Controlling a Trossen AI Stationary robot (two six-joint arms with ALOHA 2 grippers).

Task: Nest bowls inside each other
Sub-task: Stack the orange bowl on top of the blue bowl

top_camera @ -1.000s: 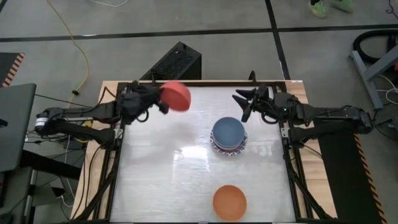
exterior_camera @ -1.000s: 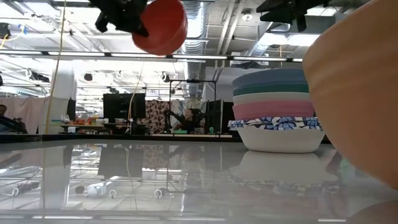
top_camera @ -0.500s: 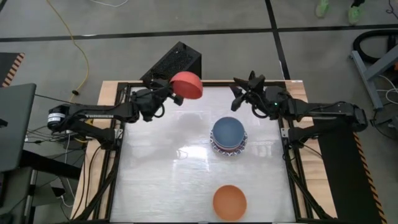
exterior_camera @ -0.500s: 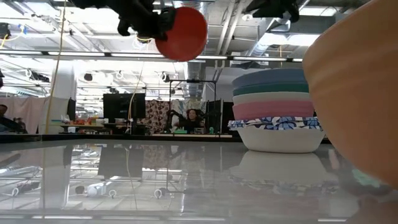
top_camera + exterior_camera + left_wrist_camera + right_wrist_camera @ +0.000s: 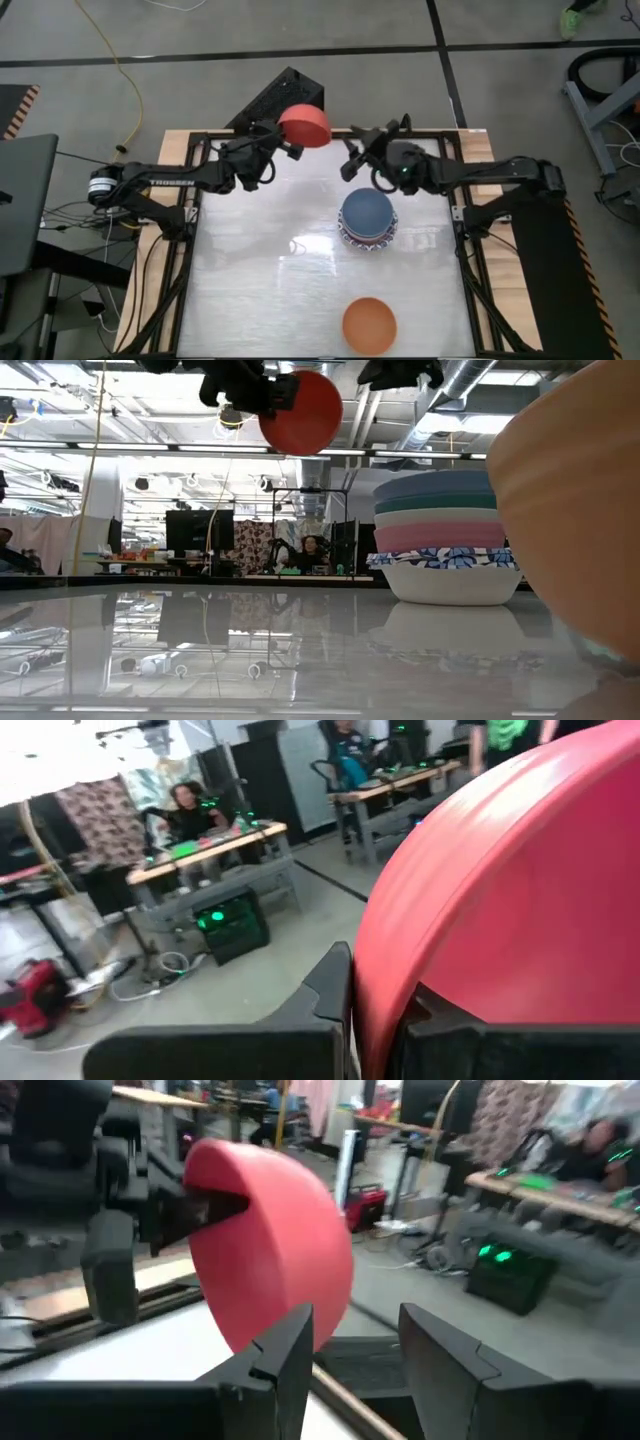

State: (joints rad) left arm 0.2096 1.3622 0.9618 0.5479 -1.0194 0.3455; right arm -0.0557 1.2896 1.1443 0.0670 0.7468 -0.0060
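Observation:
A red bowl [image 5: 304,126] hangs high over the table's far edge with my left gripper [image 5: 284,148] shut on it; the low view shows it as a red disc [image 5: 302,412]. My right gripper [image 5: 352,158] stands open just to its right, its fingers [image 5: 290,1348] short of the red bowl [image 5: 270,1260] and apart from it. A stack of nested bowls [image 5: 368,220], blue on top and blue-and-white patterned at the bottom [image 5: 447,560], rests on its base right of centre. An orange bowl [image 5: 369,325] sits at the near edge. My left gripper pinches the red bowl's rim [image 5: 385,1010], with one finger [image 5: 335,988] on one side of the wall and the other finger on the other side. The fingers come in level from the table's left. The bowl is lifted clear and tipped on its side, its rounded outside facing the table's far side.
A black box [image 5: 283,98] stands just beyond the far edge, under the red bowl. The table's dark frame rails [image 5: 190,250] run along both sides. Bare tabletop [image 5: 260,280] lies left of the stack.
My left gripper has carried the red bowl toward the table's right and far edge, rolling so that the bowl tipped further onto its side. My right gripper has moved toward the table's left, closing on the red bowl, and has turned. Stack and orange bowl stayed put.

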